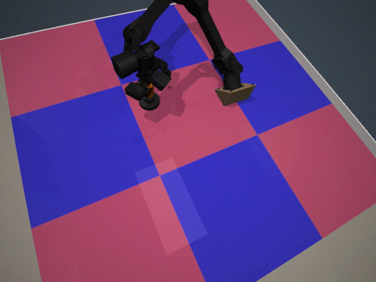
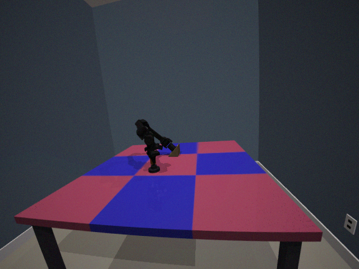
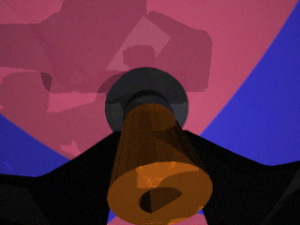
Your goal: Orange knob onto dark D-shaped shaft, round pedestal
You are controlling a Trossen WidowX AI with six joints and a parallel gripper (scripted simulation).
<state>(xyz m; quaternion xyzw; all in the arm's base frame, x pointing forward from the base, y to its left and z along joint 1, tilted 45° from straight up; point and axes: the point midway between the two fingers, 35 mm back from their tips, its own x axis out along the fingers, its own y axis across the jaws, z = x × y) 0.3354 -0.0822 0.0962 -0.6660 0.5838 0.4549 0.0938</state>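
Black fingers (image 1: 160, 79) are closed around the sides of an orange knob (image 1: 150, 91) (image 2: 151, 162) (image 3: 152, 145), gripping it from either side. The gripper (image 1: 148, 85) (image 2: 152, 157) (image 3: 150, 137) holds the knob above a dark round pedestal (image 1: 148, 104) (image 2: 153, 170) (image 3: 145, 80); how far the knob is down on the shaft cannot be told. In the wrist view, its near end shows a dark hole with one straight side.

The pedestal stands on a square-cornered table (image 1: 197, 127) (image 2: 226, 202) checkered in large rose-pink and deep blue squares. It sits on a pink square, close to a blue one. Shadows of the arm (image 1: 212, 33) (image 2: 156, 134) spread across the squares nearby, and a paler, slanted rectangle lies over pink and blue in the top view. The arm's wrist end bends down over the pedestal, while its other end meets a tan, wedge-shaped block (image 1: 238, 95) (image 2: 175, 152) on the table.

Around it is a dim room with plain blue-gray walls (image 2: 179, 72). Dark legs (image 2: 47, 246) support the table over a beige-gray floor (image 1: 328, 264) (image 2: 231, 251). Pale baseboards (image 2: 289, 193) edge the room, and a white outlet (image 2: 350, 223) with two dark sockets is set low on the wall at the picture's right.
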